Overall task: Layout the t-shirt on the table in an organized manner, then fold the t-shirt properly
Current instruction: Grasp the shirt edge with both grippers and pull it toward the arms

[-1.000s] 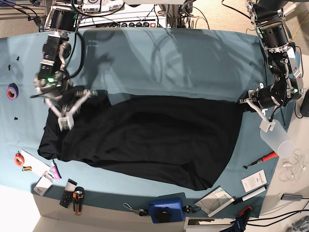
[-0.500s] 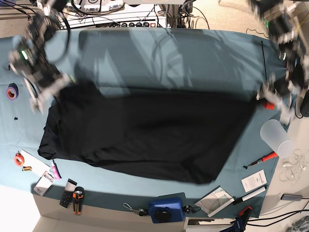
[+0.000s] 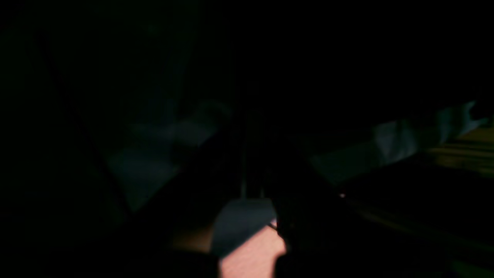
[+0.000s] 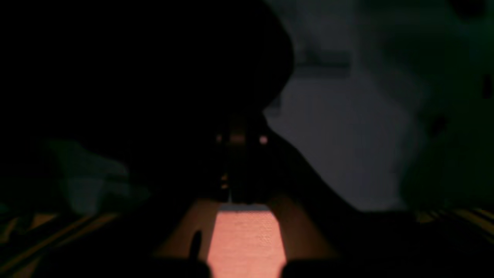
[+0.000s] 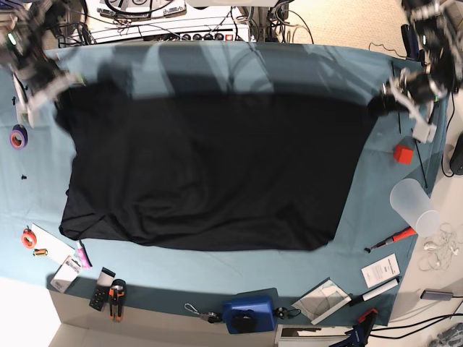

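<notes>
Beige carpeted floor [image 5: 340, 18] shows beyond the far edge, with tangled black cables [image 5: 286, 18] and a white power strip [image 5: 206, 34]. Lighting is even and bright.

base: overhead, looking down, whole table [image 5: 217, 289] | wrist views — close on grippers, dark, blurred

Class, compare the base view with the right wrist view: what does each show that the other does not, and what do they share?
Only the base view shows the whole black t-shirt spread on the teal table, both grippers at its far corners, right gripper, left gripper, and tools along the edges. Only the right wrist view gives a dim close look past its gripper's pinkish pad. Both show dark shirt fabric.
</notes>
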